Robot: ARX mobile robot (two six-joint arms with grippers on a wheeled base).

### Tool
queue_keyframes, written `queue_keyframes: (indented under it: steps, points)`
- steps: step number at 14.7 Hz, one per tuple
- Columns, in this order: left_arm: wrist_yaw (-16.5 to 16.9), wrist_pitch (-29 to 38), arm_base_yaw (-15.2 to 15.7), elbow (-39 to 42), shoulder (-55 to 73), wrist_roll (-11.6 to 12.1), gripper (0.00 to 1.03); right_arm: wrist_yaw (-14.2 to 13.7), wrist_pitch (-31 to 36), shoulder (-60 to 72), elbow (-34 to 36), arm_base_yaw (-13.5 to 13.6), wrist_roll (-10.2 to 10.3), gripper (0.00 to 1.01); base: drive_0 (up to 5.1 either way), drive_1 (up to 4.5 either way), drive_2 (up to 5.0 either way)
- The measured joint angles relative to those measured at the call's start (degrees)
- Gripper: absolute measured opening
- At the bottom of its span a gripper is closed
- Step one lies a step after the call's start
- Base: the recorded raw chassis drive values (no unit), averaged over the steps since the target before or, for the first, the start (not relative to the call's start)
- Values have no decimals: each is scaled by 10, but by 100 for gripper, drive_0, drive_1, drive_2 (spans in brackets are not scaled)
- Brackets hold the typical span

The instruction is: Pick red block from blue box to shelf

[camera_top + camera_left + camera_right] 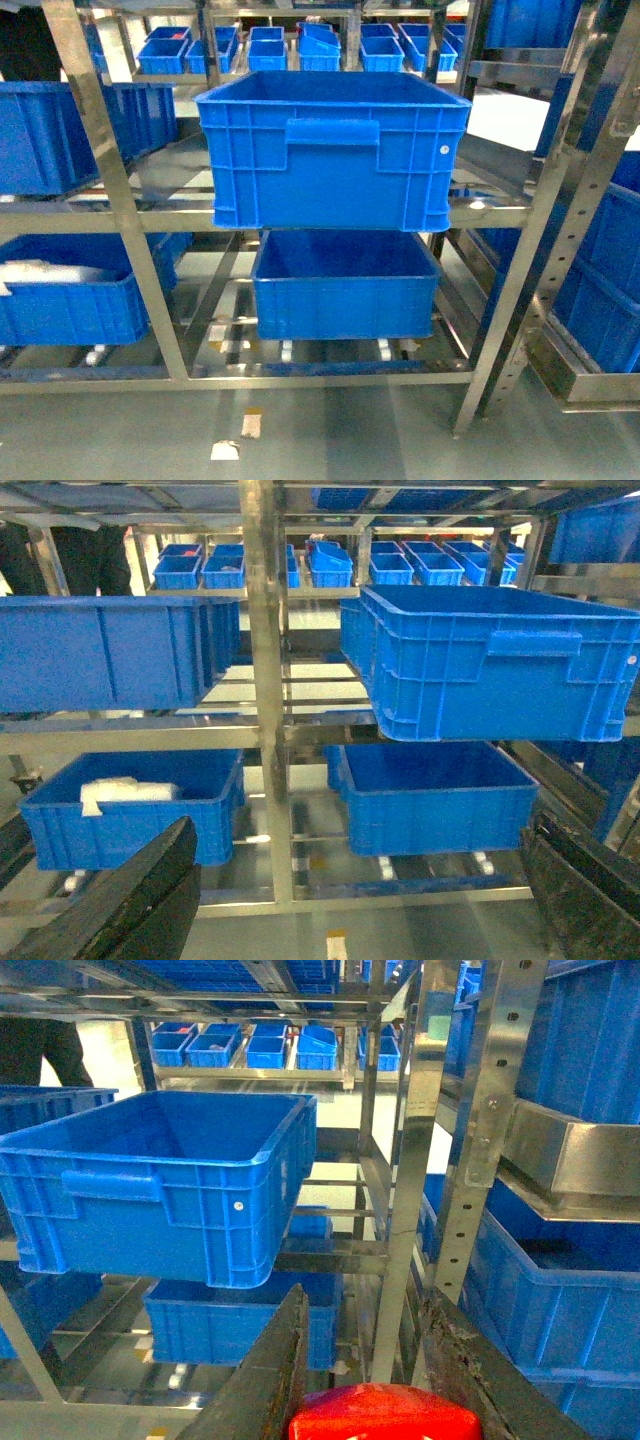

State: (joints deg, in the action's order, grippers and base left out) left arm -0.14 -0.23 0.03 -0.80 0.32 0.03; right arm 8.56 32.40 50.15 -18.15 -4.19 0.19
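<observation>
The red block [385,1412] shows at the bottom edge of the right wrist view, pinched between the two dark fingers of my right gripper [365,1300], which is shut on it. The silver steel shelf [490,1110] stands just ahead, and its perforated upright [120,200] also crosses the head view. My left gripper [360,830] is open, its black fingers [150,890] wide apart with nothing between them, facing the shelf [262,630]. Neither gripper appears in the head view. Blue boxes are in view.
A large blue ribbed crate [335,150] sits on the middle tier, overhanging its front edge, with another crate [345,285] below it. More crates [60,135] fill the left bays, one [70,295] holding white material. Small blue bins [265,50] line a rack behind.
</observation>
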Motion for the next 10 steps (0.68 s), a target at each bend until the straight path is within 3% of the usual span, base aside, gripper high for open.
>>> queue_keyframes:
  steps: [1,10]
  points:
    - [1,0,0,0,0,0,98,0,0,0,0,0,0,28,-161,50,-371]
    - [1,0,0,0,0,0,98,0,0,0,0,0,0,28,0,0,0]
